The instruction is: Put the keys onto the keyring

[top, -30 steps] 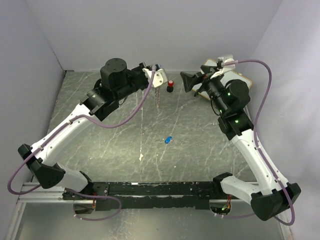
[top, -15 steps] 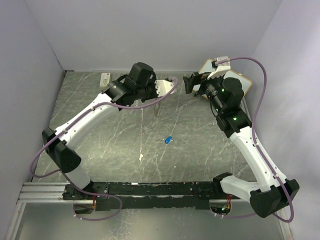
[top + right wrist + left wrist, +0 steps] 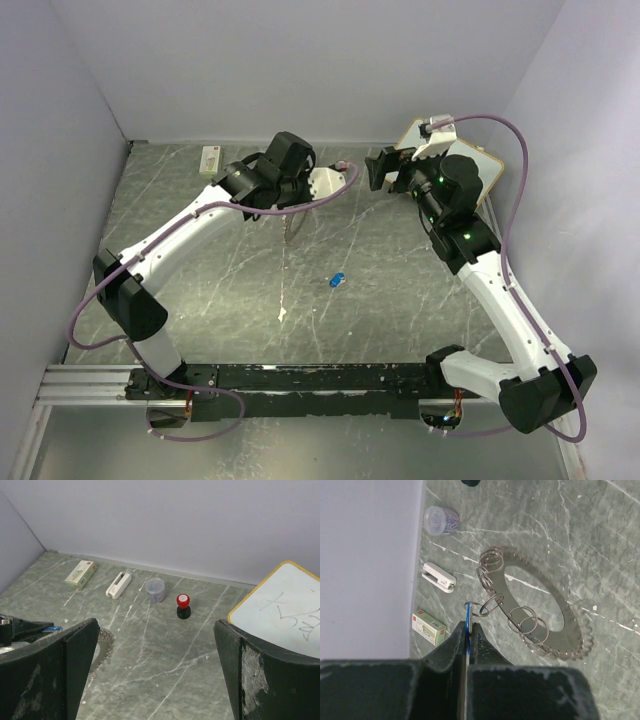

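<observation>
Left claw is clenched on one blue key, held edge-on at far centre above the desk. The keyring is seen just past the claw tips, its wire loops beside the key head. A second blue key is seen lying mid-desk, well apart from both claws. Right claw is released at far right, nothing held.

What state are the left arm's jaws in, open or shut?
Shut: the left jaws are pressed together on the blue key, seen edge-on in the left wrist view.
</observation>
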